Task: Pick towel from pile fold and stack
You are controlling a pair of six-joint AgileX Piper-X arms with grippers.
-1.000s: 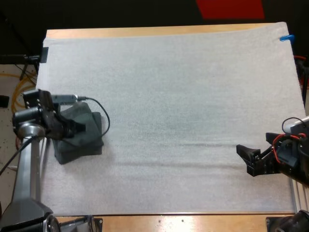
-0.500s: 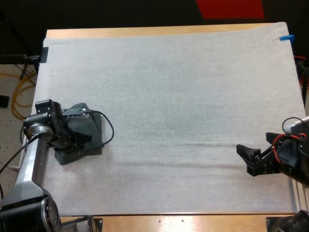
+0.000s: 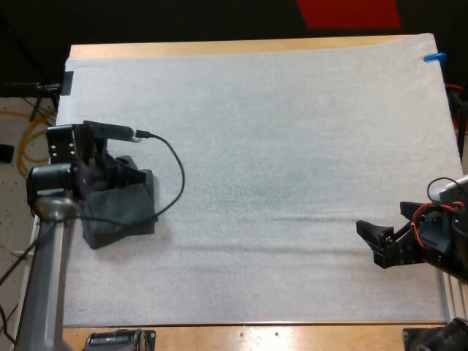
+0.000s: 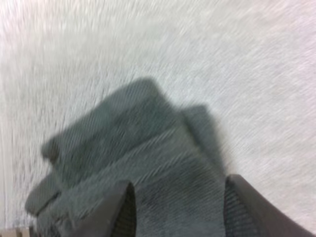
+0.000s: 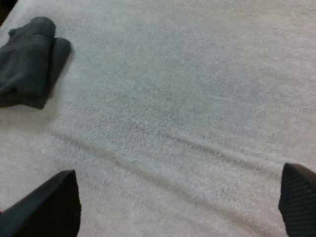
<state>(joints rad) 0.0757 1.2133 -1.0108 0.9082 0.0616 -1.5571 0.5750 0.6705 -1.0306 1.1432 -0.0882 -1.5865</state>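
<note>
The surface (image 3: 219, 49) is a wooden table, its top covered almost edge to edge by a white mat (image 3: 292, 146). Bare wood shows as a narrow strip along the far and near sides. To the left of the surface lies a pale floor (image 3: 11, 197) with a yellow cable (image 3: 35, 117) on it.

The folded towel (image 3: 121, 216), dark grey-green, lies on the mat near its left edge. In the left wrist view the folded towel (image 4: 133, 133) shows stepped layers, and the right wrist view shows it (image 5: 27, 64) far across bare mat.

Left pincer (image 3: 130, 174): positioned over the towel's far part. In its own wrist view the left pincer (image 4: 177, 197) has its two fingers apart, with the towel's top face between them. There is no contact between fingertips and cloth.

Right pincer (image 3: 368, 241): positioned near the mat's right edge, well apart from the towel. In its wrist view the right pincer (image 5: 180, 207) is spread wide over bare mat, holding nothing.
</note>
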